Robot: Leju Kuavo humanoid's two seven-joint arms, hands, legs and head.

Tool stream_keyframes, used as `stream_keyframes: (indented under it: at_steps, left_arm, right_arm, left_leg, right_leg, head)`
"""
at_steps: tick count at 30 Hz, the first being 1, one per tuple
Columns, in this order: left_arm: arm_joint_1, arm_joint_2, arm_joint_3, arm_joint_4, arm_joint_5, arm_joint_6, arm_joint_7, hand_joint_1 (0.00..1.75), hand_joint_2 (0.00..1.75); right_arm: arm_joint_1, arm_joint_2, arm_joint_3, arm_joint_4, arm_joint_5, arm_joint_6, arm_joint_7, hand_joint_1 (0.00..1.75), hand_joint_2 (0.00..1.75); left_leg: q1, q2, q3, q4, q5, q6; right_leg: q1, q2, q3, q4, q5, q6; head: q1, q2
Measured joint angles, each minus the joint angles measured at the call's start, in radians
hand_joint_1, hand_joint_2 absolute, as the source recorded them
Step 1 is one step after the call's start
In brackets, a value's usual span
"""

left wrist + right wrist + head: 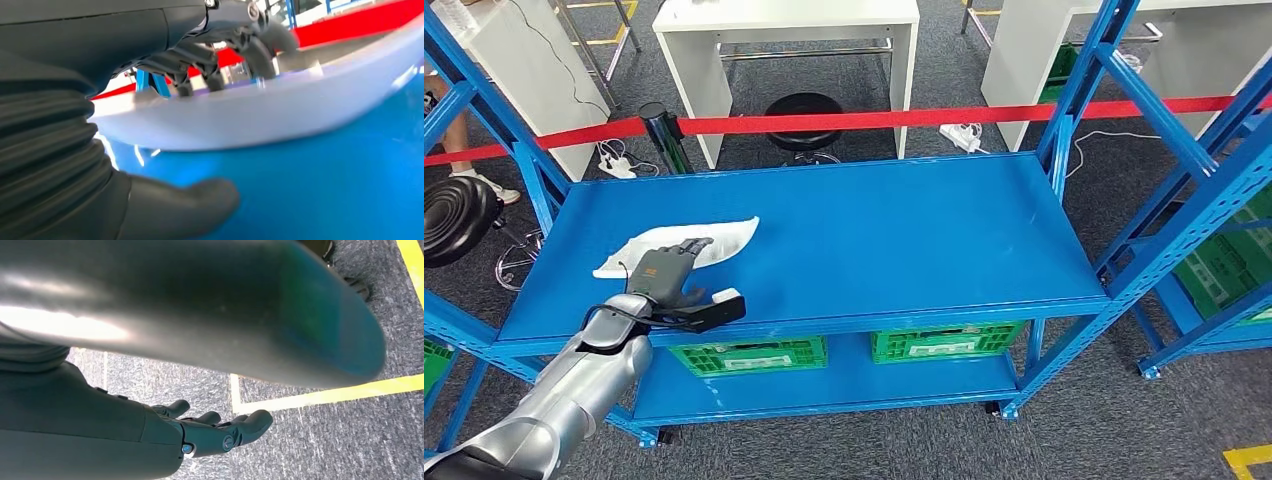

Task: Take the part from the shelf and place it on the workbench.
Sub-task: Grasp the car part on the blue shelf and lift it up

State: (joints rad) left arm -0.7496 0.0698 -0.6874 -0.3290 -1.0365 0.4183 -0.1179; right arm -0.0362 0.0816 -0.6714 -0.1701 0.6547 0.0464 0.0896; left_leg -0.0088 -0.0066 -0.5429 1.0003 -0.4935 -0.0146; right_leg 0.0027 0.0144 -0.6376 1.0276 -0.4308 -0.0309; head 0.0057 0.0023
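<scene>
left hand (667, 275): fingers resting atop white part (724, 237), thumb apart | part lying on shelf (874, 240) | right hand (210, 432): hanging, spread, holding nothing

High head view over shelf (844, 240); wrist views close, perhaps inverted.

Left arm (574, 395): silver-grey metallic shell in rounded segments, black cable looped at the wrist. Left hand (667, 272): dark grey back plate, darker fingers (260, 50), thick grey thumb (200, 200), grey ribbed cover behind. Right hand (200, 432): dark grey casing, rounded dark fingers, small blue-ringed screws at the finger bases.
</scene>
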Motion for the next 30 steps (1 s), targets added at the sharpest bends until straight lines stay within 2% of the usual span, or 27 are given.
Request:
stream_keyframes:
  at_steps: [10, 24, 30]
  left_arm:
    - [-0.021, 0.004, -0.013, 0.007, -0.046, -0.064, 0.056, 0.0, 1.75]
    - [-0.025, 0.025, -0.072, 0.027, -0.157, 0.018, 0.215, 0.0, 1.75]
    - [-0.032, 0.031, -0.087, 0.039, -0.179, 0.012, 0.265, 0.0, 1.75]
  right_arm:
    - [0.0, 0.0, 0.0, 0.0, 0.007, 0.001, 0.003, 0.0, 0.0]
    - [0.0, 0.0, -0.006, 0.0, 0.019, 0.002, -0.003, 0.0, 0.0]
    - [0.0, 0.0, -0.016, 0.0, 0.02, 0.002, -0.003, 0.0, 0.0]
  left_leg:
    - [0.0, 0.0, 0.002, 0.0, -0.001, 0.001]
    - [0.0, 0.0, 0.006, 0.0, -0.001, 0.001]
    - [0.0, 0.0, 0.005, 0.0, -0.001, 0.001]
  right_leg:
    - [0.0, 0.0, 0.004, 0.0, -0.001, 0.001]
    - [0.0, 0.0, 0.006, 0.0, -0.001, 0.001]
    - [0.0, 0.0, 0.006, 0.0, -0.001, 0.001]
  head:
    - [0.0, 0.0]
    - [0.0, 0.0]
    - [0.0, 0.0]
